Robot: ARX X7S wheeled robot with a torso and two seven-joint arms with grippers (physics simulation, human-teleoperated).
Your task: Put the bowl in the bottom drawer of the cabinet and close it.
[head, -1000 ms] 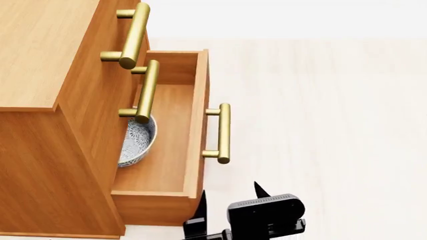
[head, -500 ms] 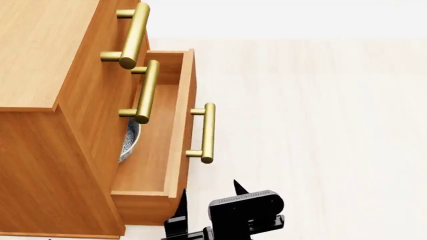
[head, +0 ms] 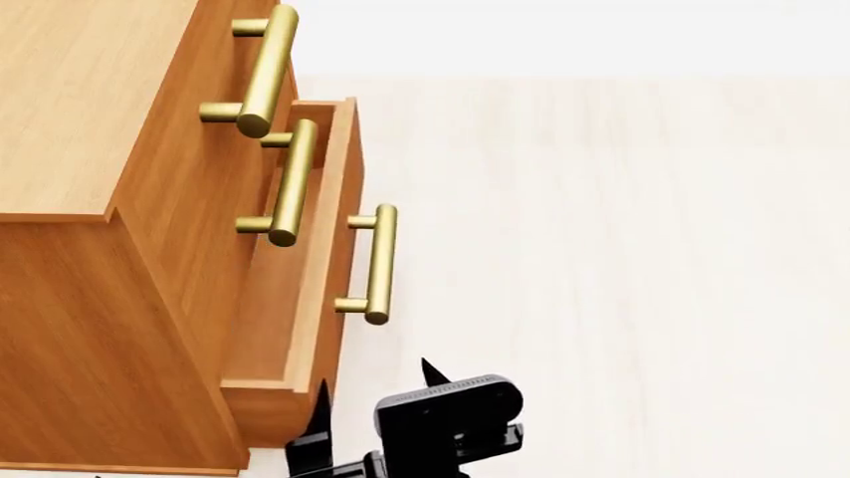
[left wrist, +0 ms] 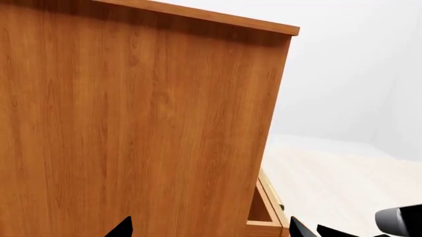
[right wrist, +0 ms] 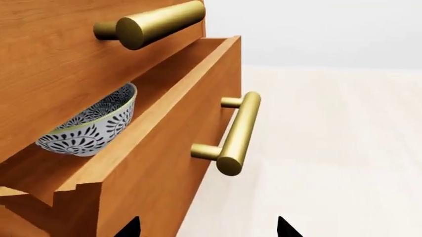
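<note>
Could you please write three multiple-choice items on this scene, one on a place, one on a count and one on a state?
1. Where is the bowl?
A. On the cabinet top
B. Inside the bottom drawer
C. On the floor

2. How many brass handles show in the head view?
A. One
B. Two
C. Three

3. How does the bottom drawer stand?
A. Partly open
B. Fully shut
C. Pulled out and lying on the floor

Answers:
1 B, the right wrist view shows the bowl in the drawer, under the drawer above.
2 C, one handle per drawer on the cabinet.
3 A, its front still juts out from the cabinet, with the right hand close to its front.
</note>
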